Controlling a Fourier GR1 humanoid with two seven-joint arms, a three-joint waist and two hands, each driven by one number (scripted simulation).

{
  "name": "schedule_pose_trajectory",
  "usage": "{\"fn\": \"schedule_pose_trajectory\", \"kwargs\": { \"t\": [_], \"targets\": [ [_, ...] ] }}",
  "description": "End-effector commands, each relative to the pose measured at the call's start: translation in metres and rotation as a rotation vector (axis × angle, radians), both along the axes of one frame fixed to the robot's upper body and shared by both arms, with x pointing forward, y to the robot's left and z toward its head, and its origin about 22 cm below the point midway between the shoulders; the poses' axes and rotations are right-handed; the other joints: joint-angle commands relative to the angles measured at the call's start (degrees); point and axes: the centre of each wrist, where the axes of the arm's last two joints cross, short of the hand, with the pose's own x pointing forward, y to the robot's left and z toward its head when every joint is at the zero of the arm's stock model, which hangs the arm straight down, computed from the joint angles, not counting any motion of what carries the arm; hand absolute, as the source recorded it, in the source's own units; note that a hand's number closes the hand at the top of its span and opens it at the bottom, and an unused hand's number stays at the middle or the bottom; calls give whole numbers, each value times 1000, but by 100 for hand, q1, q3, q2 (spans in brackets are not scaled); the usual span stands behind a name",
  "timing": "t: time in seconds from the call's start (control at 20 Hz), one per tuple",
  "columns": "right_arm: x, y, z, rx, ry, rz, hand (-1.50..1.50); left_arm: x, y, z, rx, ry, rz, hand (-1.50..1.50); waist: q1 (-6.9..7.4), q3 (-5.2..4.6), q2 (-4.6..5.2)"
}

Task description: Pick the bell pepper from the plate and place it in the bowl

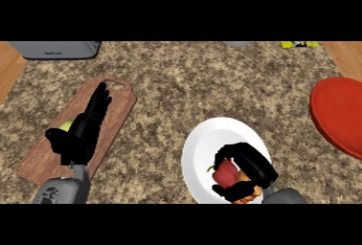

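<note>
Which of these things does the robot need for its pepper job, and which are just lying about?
Part of the job:
- bell pepper
- white plate
- red bowl
- right robot hand, curled round the pepper

Just lying about:
- wooden cutting board
- grey toaster
- left robot hand, open above the board

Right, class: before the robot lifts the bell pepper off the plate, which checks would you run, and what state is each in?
1. Right hand fingers curled round the red bell pepper: ok.
2. Pepper lifted off the white plate: cannot tell.
3. Red bowl in view at the right edge: ok.
4. Granite counter between plate and bowl free of obstacles: ok.
5. Left hand open over the wooden cutting board, away from the route: ok.
</note>
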Motion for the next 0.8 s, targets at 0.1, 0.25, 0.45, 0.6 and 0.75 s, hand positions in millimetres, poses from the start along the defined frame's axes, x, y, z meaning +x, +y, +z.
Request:
{"fn": "schedule_pose_trajectory", "kwargs": {
  "t": [0.1, 0.25, 0.45, 0.6, 0.75],
  "targets": [
    [-54, -124, 5, 111, 158, -180, 150, -6, -5, -8, 9, 18, 35, 0, -210, 31, 27],
    [-82, -149, 35, 229, 70, -143, 150, -10, -2, 1, 0, 9, 24, 0, -145, 29, 12],
    [-103, -150, 64, 371, -57, -130, 150, -1, 12, 5, 13, 2, 10, 0, -96, 27, 36],
    [-117, -165, 101, 345, -213, -157, 150, -10, -3, -5, 2, 20, 9, 0, -95, 27, 29],
    [-136, -155, 144, 342, -302, -184, 150, -5, 10, 8, -2, 20, 9, 0, -124, 21, 23]
  ]
}}
